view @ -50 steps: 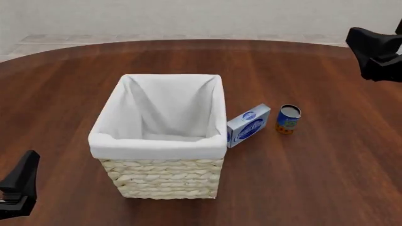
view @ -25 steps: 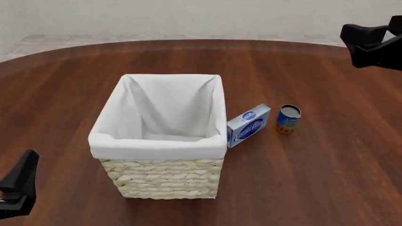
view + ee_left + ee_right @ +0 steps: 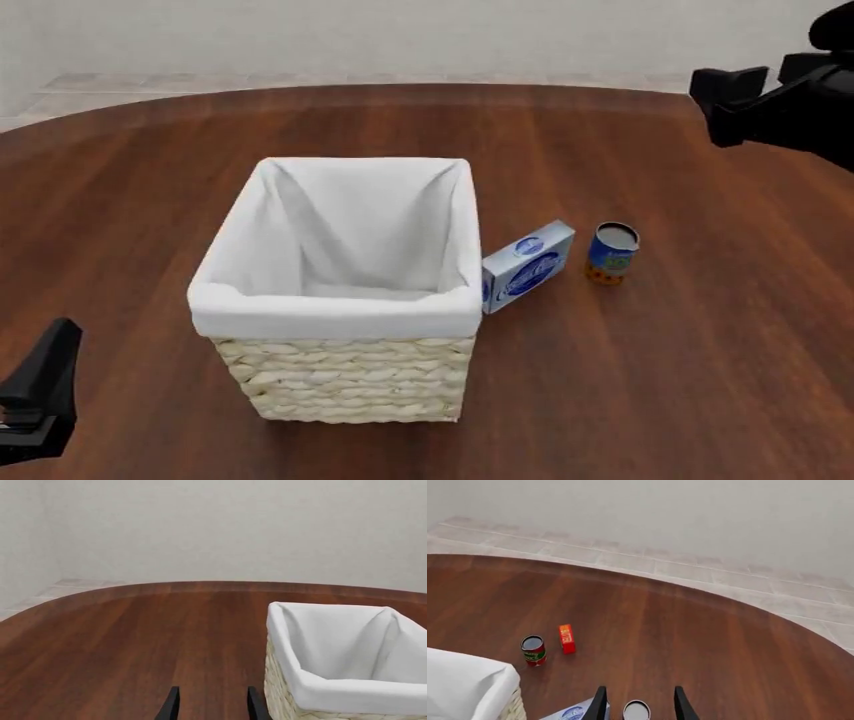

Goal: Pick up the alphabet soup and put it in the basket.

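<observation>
The alphabet soup is a small blue can with a silvery top, upright on the wooden table, right of the basket. Its top shows low in the right wrist view, in line with the gap between the fingers but far below them. The basket is cream wicker with a white liner and holds nothing; it also shows in the left wrist view. My right gripper hangs open, high above the table, behind and right of the can. My left gripper is open near the front left edge, fingers apart.
A blue-and-white box leans between the basket and the can. In the right wrist view, a red-and-green can and a small red box stand on the table beyond the basket's corner.
My right arm has moved left in the front view, closer to above the can. The left arm, can, box and basket have not moved.
</observation>
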Tool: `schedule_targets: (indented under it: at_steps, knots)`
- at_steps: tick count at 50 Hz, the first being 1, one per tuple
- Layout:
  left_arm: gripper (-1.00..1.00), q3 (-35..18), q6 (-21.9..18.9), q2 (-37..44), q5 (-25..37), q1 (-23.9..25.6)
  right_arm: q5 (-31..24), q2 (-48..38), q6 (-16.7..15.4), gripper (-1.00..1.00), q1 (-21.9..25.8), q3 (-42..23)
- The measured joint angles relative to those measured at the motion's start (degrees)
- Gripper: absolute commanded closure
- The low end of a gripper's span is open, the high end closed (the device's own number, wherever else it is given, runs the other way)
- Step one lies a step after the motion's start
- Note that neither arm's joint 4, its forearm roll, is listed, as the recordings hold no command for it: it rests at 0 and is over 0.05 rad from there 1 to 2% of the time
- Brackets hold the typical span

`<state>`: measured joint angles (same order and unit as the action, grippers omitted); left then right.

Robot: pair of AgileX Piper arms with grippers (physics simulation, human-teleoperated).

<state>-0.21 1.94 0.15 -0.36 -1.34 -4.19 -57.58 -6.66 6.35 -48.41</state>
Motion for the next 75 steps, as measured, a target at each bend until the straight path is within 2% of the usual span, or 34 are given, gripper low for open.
schedule_targets:
  at_steps: [25,75]
  knots:
    - [-1.0,0.0,-0.1,0.0,0.0,-0.1,0.7,-7.4,-0.1,-1.0,-0.4,-3.0]
    - [-1.0,0.0,-0.3,0.1,0.1,0.0,-2.9,-19.0,0.7,-1.0,0.3,-9.6]
